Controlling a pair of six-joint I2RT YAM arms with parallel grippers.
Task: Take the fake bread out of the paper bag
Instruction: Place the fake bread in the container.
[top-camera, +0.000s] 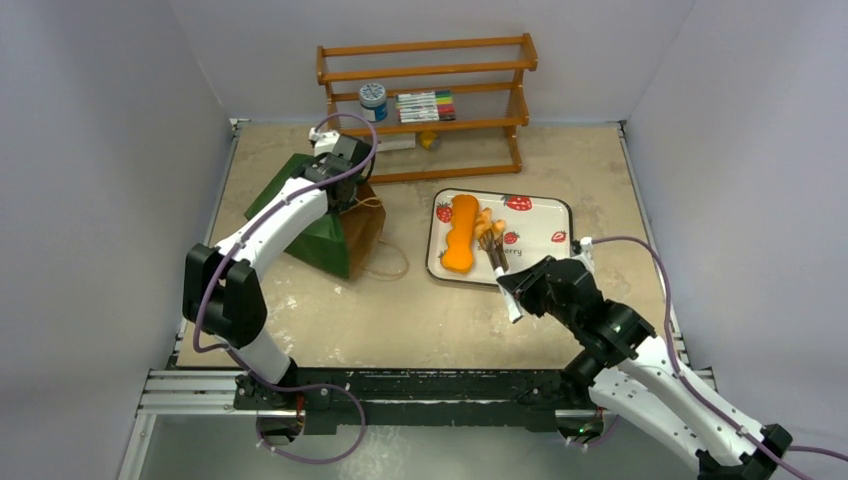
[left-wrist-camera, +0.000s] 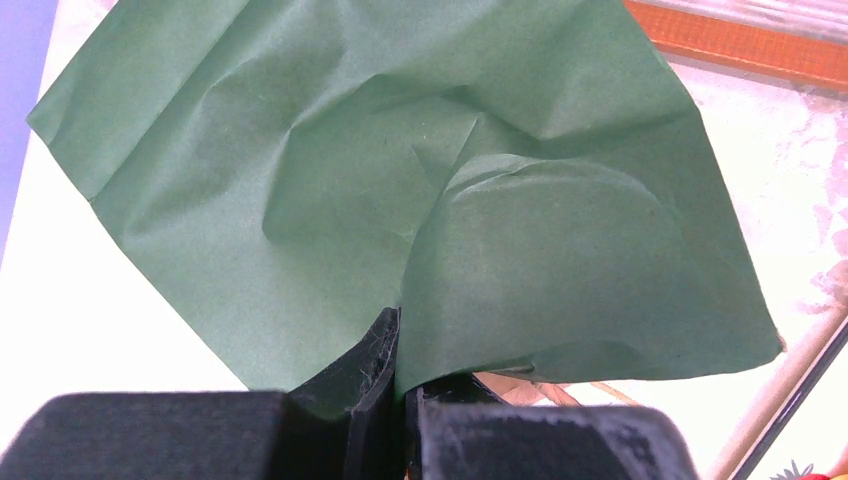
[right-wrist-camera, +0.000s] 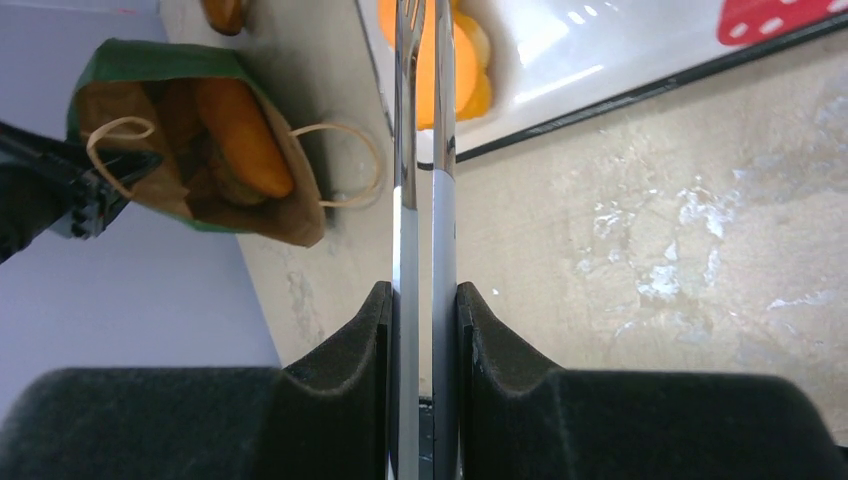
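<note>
The dark green paper bag (top-camera: 318, 228) lies on its side at the left, its brown mouth facing the tray. My left gripper (top-camera: 347, 192) is shut on its upper edge (left-wrist-camera: 400, 335). In the right wrist view the open paper bag (right-wrist-camera: 120, 60) holds an orange baguette-like loaf (right-wrist-camera: 243, 135) and a darker piece (right-wrist-camera: 222, 178). A long flat orange piece (top-camera: 460, 237) and a golden croissant (top-camera: 487, 222) lie on the strawberry tray (top-camera: 545, 215). My right gripper (top-camera: 512, 292) is shut on metal tongs (right-wrist-camera: 425, 170), whose tips reach the croissant (right-wrist-camera: 468, 60).
A wooden rack (top-camera: 430, 100) with a jar and markers stands at the back. A small yellow thing (top-camera: 428, 141) lies under it. The bag's string handles (top-camera: 385, 262) trail on the table between bag and tray. Grey walls close in on both sides.
</note>
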